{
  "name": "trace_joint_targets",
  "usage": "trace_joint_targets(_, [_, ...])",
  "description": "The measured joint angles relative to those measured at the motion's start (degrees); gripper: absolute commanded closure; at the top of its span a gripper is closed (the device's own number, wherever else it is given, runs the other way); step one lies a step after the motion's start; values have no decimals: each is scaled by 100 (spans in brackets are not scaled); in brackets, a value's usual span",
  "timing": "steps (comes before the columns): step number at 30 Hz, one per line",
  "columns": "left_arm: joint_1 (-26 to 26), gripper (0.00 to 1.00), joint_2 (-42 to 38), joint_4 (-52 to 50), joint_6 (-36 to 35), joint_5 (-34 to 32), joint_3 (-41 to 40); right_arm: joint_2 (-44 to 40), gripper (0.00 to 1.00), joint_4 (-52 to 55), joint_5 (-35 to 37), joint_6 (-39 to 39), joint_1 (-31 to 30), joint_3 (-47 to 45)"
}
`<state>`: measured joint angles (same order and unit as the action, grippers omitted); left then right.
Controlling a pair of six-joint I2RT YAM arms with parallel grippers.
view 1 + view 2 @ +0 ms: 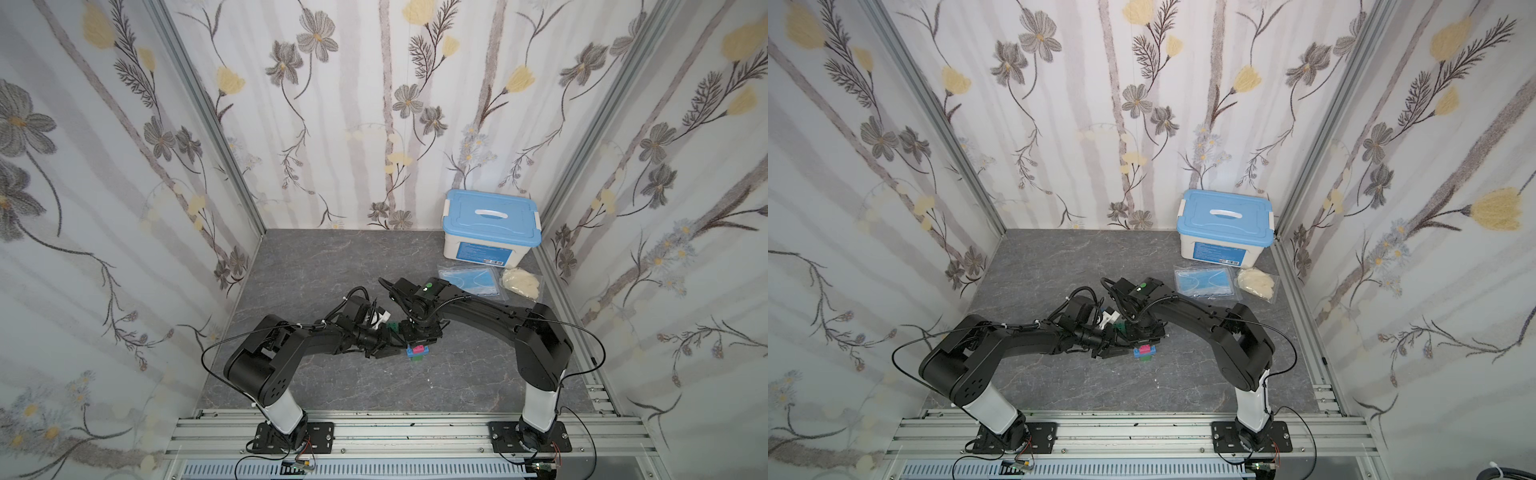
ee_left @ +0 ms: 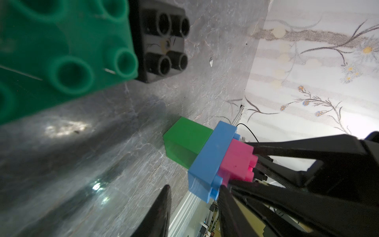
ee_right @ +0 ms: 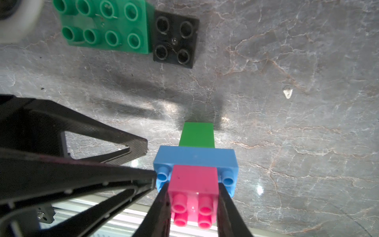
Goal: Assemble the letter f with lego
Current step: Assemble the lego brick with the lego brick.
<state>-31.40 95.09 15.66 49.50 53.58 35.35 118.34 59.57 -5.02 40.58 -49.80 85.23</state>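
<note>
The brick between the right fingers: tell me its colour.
The brick is pink, best seen in the right wrist view.

grey tabletop (image 1: 316, 266) | box (image 1: 490, 226) | mask packet (image 1: 469, 280) | green brick (image 3: 106, 26) | black brick (image 3: 176, 39)
</note>
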Motion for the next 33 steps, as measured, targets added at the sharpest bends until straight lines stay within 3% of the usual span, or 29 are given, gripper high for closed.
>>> trace_joint_targets(10, [0,58,-22,-103,-26,-24,35,9,93,-2,-39,-13,15,4])
trace_joint_targets(19, [0,29,-254,-599,-304,-264,136,33,84,173,9,-15,15,214])
trace_joint_targets(28, [11,23,-396,-1051,-562,-503,201,83,73,262,57,-59,4,330])
trace_joint_targets(33, [28,18,-402,-1132,-603,-579,236,83,61,264,92,-59,4,389])
